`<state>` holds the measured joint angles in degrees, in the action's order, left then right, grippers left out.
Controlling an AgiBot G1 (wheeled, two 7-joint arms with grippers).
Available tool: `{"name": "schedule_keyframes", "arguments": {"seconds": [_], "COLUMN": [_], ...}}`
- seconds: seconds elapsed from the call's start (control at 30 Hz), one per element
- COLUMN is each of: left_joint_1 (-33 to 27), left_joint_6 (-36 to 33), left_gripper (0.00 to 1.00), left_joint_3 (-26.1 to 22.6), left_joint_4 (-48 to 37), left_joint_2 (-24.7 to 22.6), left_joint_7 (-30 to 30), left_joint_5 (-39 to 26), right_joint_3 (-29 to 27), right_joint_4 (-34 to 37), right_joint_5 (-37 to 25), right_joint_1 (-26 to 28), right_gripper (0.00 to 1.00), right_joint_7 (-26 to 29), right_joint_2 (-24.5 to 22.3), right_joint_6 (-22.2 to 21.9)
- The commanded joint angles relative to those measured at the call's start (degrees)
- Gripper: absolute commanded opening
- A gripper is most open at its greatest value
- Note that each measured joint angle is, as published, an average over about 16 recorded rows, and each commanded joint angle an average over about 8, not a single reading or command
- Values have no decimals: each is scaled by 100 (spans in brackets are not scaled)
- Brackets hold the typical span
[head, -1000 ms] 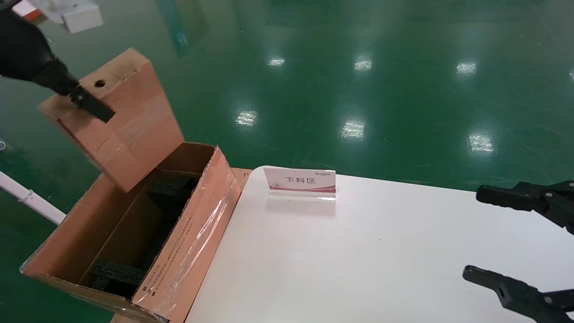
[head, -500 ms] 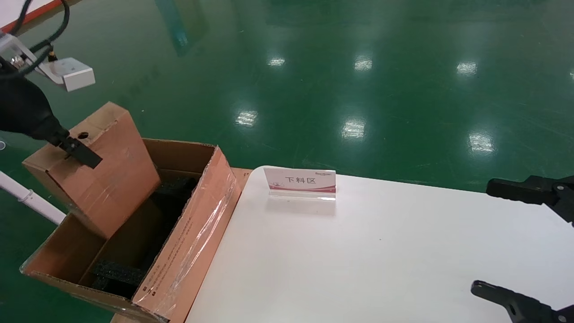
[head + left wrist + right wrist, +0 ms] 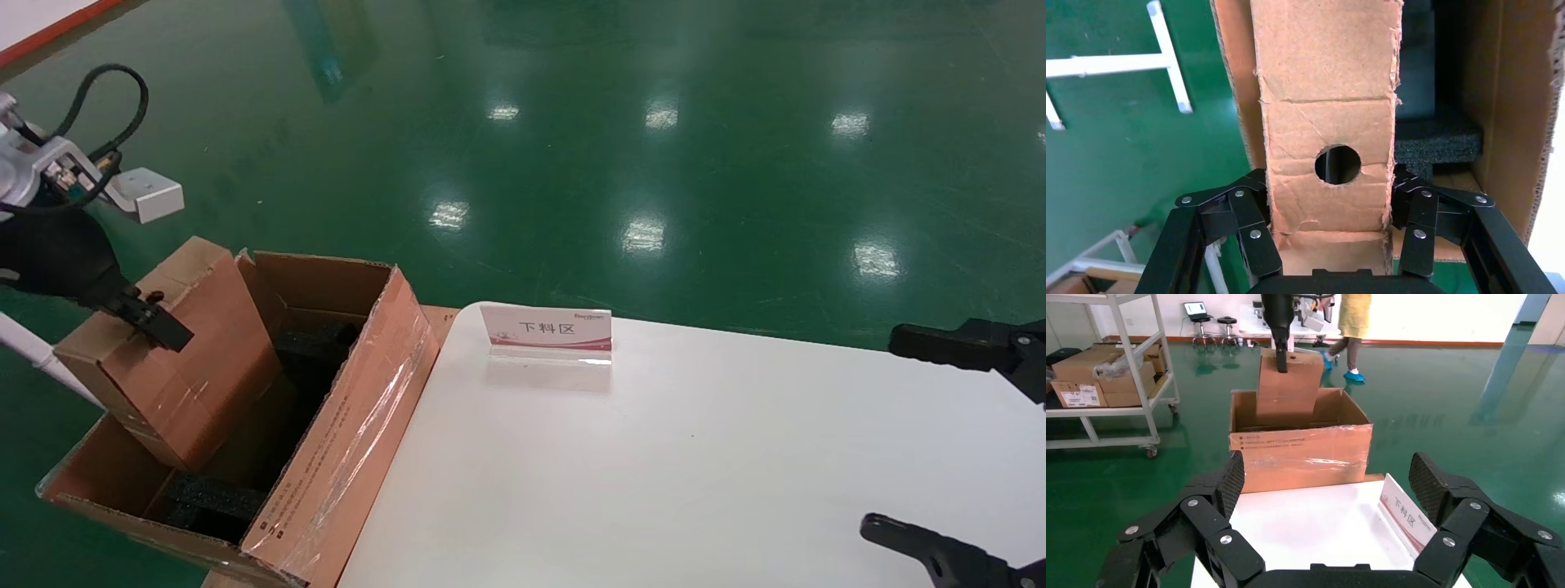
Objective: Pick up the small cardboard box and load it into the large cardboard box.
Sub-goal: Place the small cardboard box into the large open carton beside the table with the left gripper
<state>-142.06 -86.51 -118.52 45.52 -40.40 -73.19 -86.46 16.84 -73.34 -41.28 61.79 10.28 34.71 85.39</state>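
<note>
right now my left gripper [image 3: 1332, 245] is clamped across the narrow end of the small cardboard box [image 3: 176, 351], one finger pressed on each side of the face with the round hole [image 3: 1338, 164], so the carton hangs lengthwise below my wrist and goes in end first. i hold it by that end because the grip leaves the long body free to slide down between the walls of the large cardboard box [image 3: 351, 425], which stands open at the left edge of the white table [image 3: 695, 457]. the small carton is tilted, its lower end already below the rim and inside the big one, its upper part and my fingers above it. in the left wrist view it sits close against one long wall, with a black foam block [image 3: 1438, 144] just beside it on the other side; i judge the foam is there to cradle the load, so the carton likely has to settle between or onto the blocks rather than jam on one corner. the tilt could make the bottom edge catch on the foam, so i would straighten it as it sinks, and i would not let go until it rests on something. my right gripper [image 3: 1327, 496] hangs parked over the table's right side, its fingers spread wide and empty, well apart from the work. a small sign [image 3: 547, 332] stands on the table near the big carton.
</note>
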Motion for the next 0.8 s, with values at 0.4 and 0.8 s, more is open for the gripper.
{"name": "schedule_keyframes", "arguments": {"seconds": [0.4,0.8], "left_joint_1": [300,376], "left_joint_6": [206,375], "left_gripper": [0,0], "left_joint_3": [-78,-172], "left_joint_4": [142,296], "left_joint_2": [118,142], "left_joint_7": [-343,-688], "left_joint_5": [-19,-240], "right_joint_3": [4,8], "right_joint_4": [0,0], "right_joint_5": [3,5], "right_joint_1": [1,2], "right_gripper": [100,100], "right_joint_7": [-2,-4], "right_joint_2": [-2,-3], "right_joint_6": [-2,-3]}}
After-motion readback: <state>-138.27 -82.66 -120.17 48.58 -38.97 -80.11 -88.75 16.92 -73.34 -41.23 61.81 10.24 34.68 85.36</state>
